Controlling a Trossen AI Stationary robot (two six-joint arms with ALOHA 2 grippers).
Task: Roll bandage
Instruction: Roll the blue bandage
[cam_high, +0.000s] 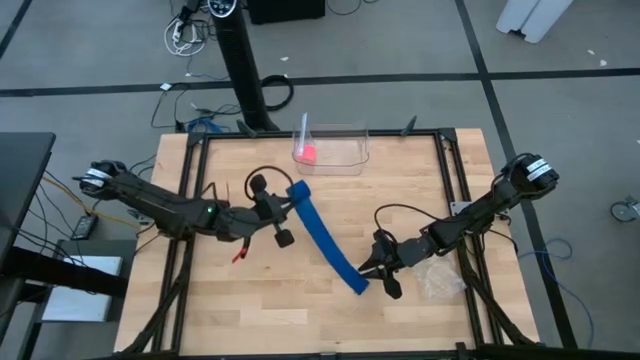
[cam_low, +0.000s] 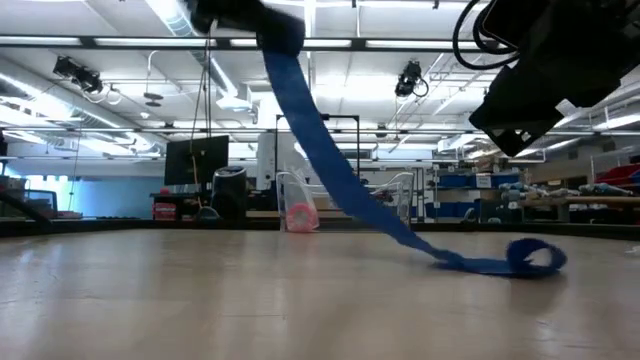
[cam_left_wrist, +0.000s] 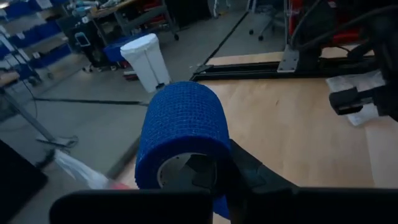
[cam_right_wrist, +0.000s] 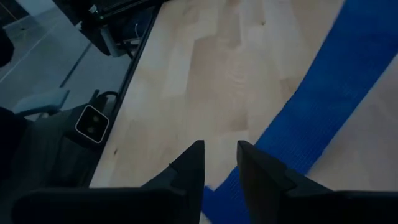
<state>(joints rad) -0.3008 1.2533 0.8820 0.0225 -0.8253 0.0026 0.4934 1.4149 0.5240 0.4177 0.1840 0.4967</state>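
The bright blue bandage runs as a long strip from a rolled end at my left gripper down to a loose end on the table. In the low view the strip slopes down from the raised roll to a small curl lying on the wood. My left gripper is shut on the roll, above the table's middle. My right gripper is open with a narrow gap, just above the strip's loose end, and touches nothing that I can see. My left gripper holds the bandage's rolled end, lifted clear of the table. One finger appears to be inside the roll's hollow core and the other finger outside against its wall. The strip hangs from the roll, slanting down to the table.
A clear plastic container with a small pink object stands at the table's far edge. A clear plastic bag lies right of my right gripper. A small red item is attached to my left arm. Black frame rails border the table.
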